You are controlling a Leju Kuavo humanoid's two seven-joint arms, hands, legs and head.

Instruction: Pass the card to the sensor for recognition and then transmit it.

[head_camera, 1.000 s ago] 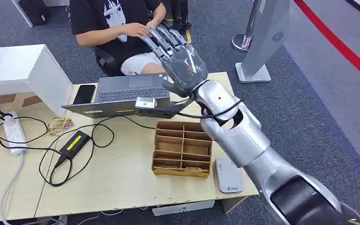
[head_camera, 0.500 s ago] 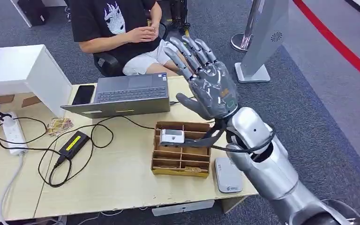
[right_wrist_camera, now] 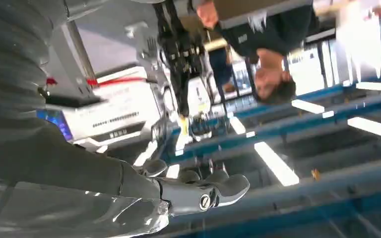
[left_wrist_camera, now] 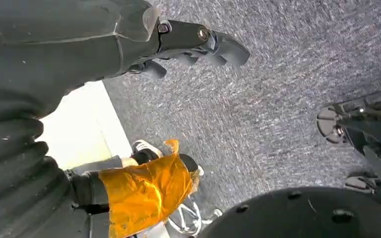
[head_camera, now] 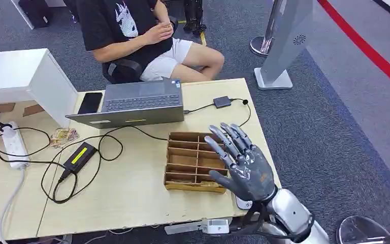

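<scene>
The sensor (head_camera: pixel 243 203), a flat white pad at the table's (head_camera: pixel 132 188) near right corner, is mostly hidden behind the right hand (head_camera: pixel 244 165). That hand is raised with fingers (head_camera: pixel 223 140) spread wide and holds nothing. Where the card is cannot be told. Just beside the sensor sits a cardboard divider box (head_camera: pixel 197 161). Beyond it stands a laptop (head_camera: pixel 132 101), with a seated person (head_camera: pixel 132 30) behind. The left hand (left_wrist_camera: pixel 178 39) hangs over carpet, fingers nearly straight and empty.

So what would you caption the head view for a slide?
The robot's right hand, fingers spread and empty, hovers above the cardboard divider box on a desk opposite a seated person.
</scene>
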